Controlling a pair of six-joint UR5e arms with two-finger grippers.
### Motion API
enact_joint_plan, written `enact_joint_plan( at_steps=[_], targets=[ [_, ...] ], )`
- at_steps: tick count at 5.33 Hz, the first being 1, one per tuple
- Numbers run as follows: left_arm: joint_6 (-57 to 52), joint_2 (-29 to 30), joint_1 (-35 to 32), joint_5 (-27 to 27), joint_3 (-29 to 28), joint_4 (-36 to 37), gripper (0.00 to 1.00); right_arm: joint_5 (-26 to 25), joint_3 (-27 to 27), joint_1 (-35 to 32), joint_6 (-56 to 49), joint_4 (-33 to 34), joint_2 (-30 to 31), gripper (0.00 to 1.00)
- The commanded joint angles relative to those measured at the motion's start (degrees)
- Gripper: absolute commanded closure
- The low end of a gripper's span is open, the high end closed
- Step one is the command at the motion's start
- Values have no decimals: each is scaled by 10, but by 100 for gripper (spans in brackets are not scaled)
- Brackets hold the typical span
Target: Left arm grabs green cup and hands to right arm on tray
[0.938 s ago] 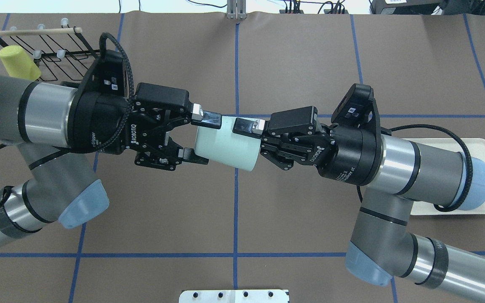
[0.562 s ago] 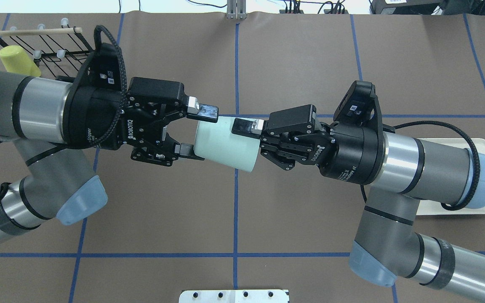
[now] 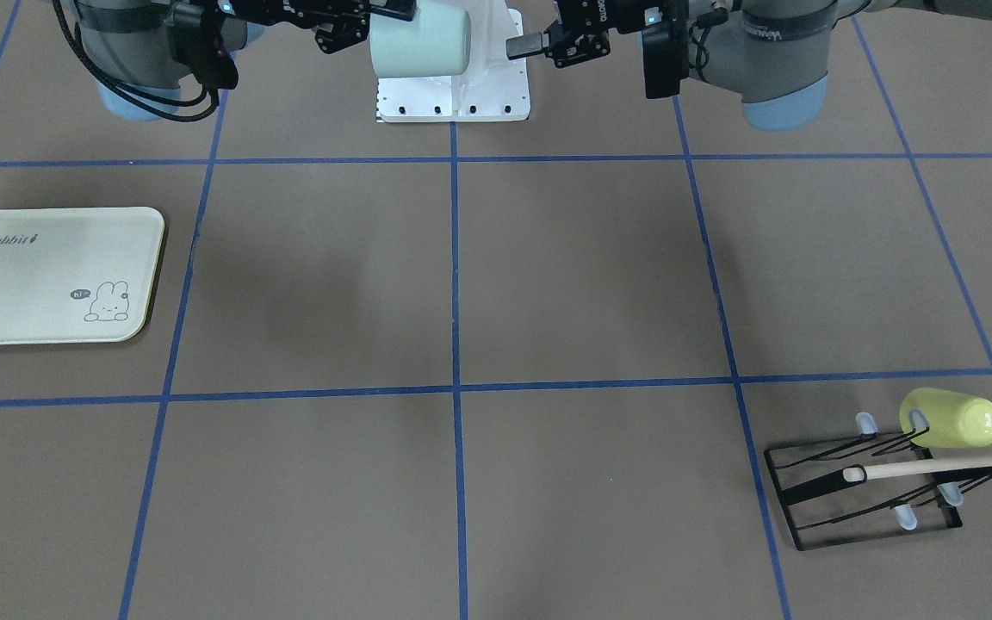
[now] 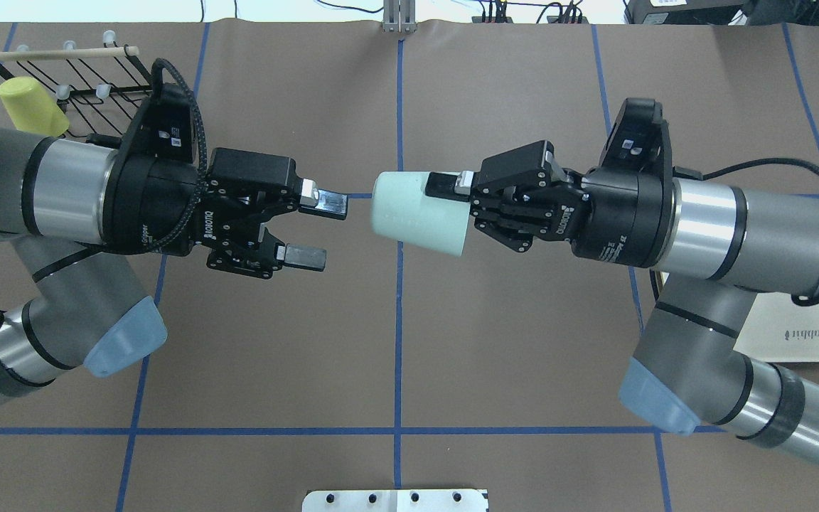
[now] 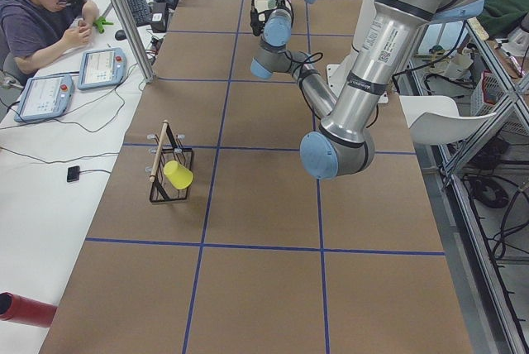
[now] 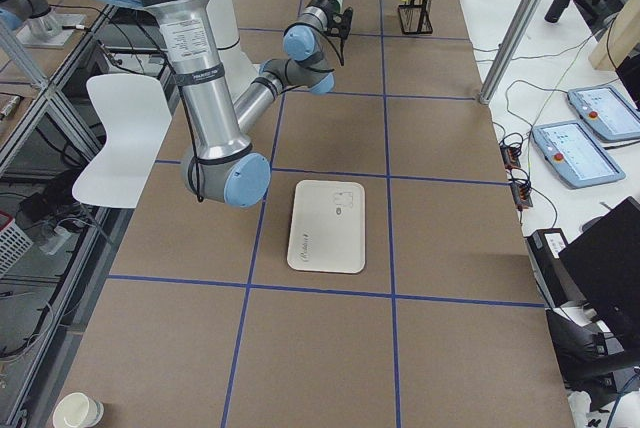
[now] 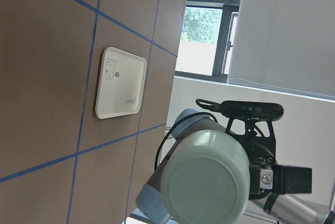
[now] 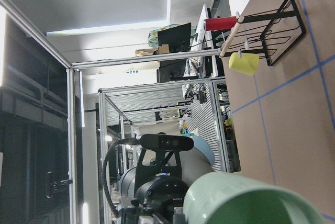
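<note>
The pale mint-green cup [image 4: 416, 213] hangs on its side in the air over the table's middle. My right gripper [image 4: 450, 203] is shut on its rim end; one finger [image 4: 445, 183] lies on the cup's outside and the other is hidden. My left gripper [image 4: 316, 229] is open and empty, a short gap to the left of the cup's base. In the front-facing view the cup [image 3: 420, 39] shows at the top edge. The left wrist view shows the cup's base [image 7: 204, 177]. The cream tray [image 4: 800, 334] lies at the right, partly under my right arm, and is bare [image 3: 48, 275].
A black wire rack [image 4: 82, 78] with a wooden bar stands at the far left, with a yellow-green tumbler [image 4: 31, 107] on it. A white mounting plate [image 4: 395, 500] sits at the near table edge. Blue tape lines cross the brown table.
My left gripper has let go of the cup, opened wider and drawn back to the left. My right arm has carried the cup to the right and slightly away from the robot.
</note>
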State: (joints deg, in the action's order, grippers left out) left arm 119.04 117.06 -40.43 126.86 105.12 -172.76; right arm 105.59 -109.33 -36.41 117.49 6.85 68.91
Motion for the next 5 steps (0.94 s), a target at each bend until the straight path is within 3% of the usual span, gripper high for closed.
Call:
enact_joint_plan(
  at_steps=[1, 2, 3, 5],
  targets=[
    [-5, -9, -3, 0, -2, 5, 0, 173, 3, -121, -9, 185, -5, 100],
    [-17, -10, -21, 7, -14, 31, 0, 266, 10, -167, -80, 269, -2, 100],
    [-53, -17, -50, 32, -12, 107, 0, 300, 5, -195, -122, 367, -4, 100],
    [-239, -20, -66, 59, -11, 299, 0, 299, 1, -209, -248, 527, 0, 100]
  ],
)
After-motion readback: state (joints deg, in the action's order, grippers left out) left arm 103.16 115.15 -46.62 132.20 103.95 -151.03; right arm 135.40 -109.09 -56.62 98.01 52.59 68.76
